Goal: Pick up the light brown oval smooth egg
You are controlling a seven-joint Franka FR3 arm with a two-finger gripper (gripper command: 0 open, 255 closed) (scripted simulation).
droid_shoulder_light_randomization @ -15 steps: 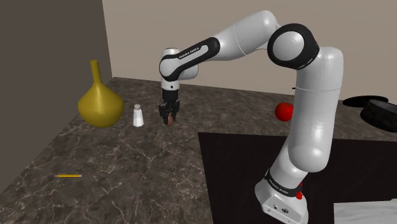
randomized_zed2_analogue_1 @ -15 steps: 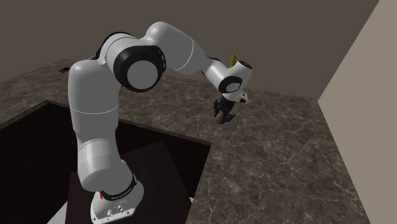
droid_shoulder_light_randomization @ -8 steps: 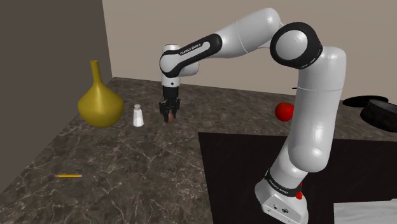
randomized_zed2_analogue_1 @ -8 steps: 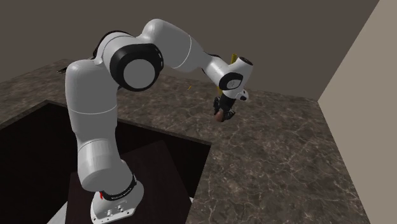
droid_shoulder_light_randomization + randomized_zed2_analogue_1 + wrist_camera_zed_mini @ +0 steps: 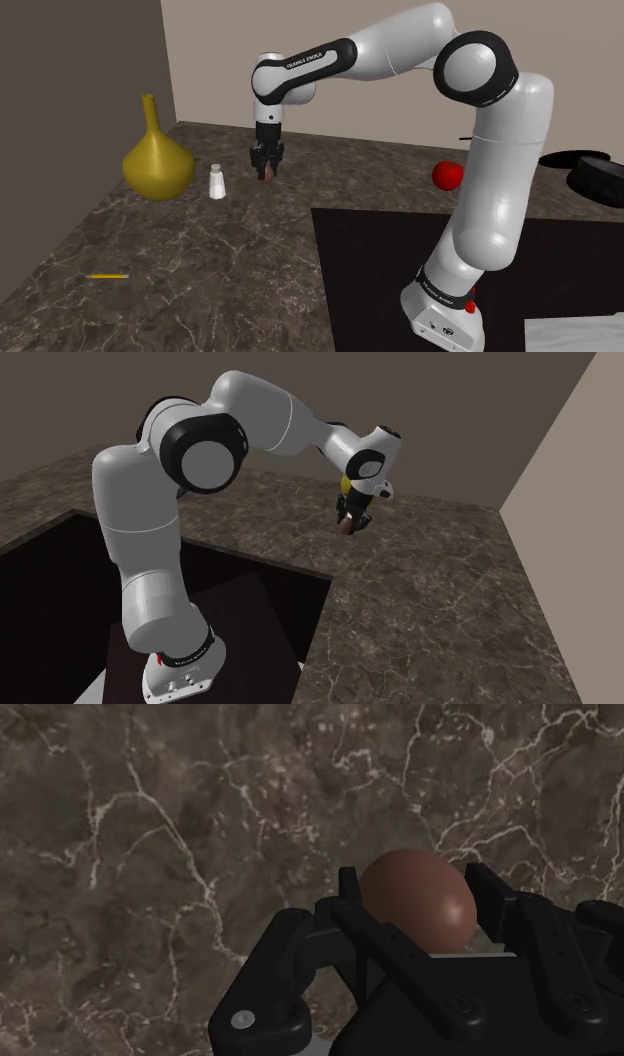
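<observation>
Change since a second ago: the arm (image 5: 400, 50) has raised its forearm and wrist, and the pincer (image 5: 266, 172) has gone up with them, so it now hangs higher above the table (image 5: 200, 260) and stands more nearly straight down.
Step in hand: the lift. Grasping looks done, and the load is being carried upward off the surface.
Egg: a smooth, reddish-brown egg (image 5: 418, 899) sits between the two black fingers, clear of the marbled top below it. In the shoulder view it shows as a small brown spot at the pincer's tip.
Pincer: closed to a narrow gap, just the egg's width. One finger (image 5: 352, 894) presses each flank and the rounded end pokes out past the tips. It touches nothing else.
Table below: dark veined stone lies under the hand with nothing directly beneath it.
Neighbours: a yellow vase (image 5: 155, 160) and a small white shaker (image 5: 216, 182) stand toward the shoulder view's left of the pincer, the shaker the nearer of the two.
Next move: probably only a little more steady rise, with the squeeze kept even and no tilt or jerk.
Risk: an egg is curved and slick, so it could squirt out of two flat pads if the grip loosens or the wrist swings.
</observation>
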